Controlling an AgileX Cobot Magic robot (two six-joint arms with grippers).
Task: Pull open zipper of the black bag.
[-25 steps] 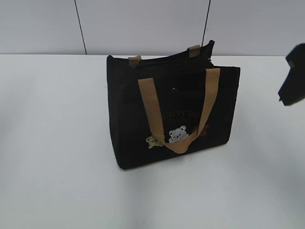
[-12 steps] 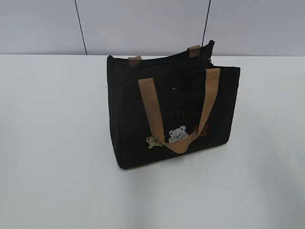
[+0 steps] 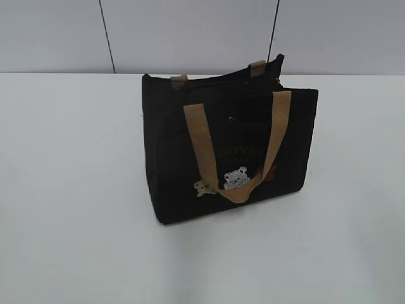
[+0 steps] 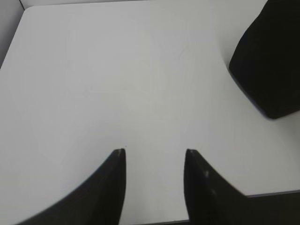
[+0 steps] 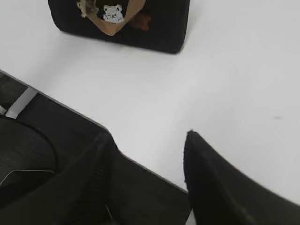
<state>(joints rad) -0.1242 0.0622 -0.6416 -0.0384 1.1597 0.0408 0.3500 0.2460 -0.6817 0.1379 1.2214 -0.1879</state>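
Exterior view shows the black bag (image 3: 228, 152) untouched; both grippers, left gripper (image 4: 154, 157) and right gripper (image 5: 147, 138), hang apart, so approach the zipper (image 3: 228, 81) at twelve o'clock precisely.

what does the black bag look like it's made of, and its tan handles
The black bag looks like matte woven fabric, likely canvas or polyester: no shine, soft creased boxy sides. The tan handles look like flat webbing straps, limp and draping, though the weave is too blurred to confirm.
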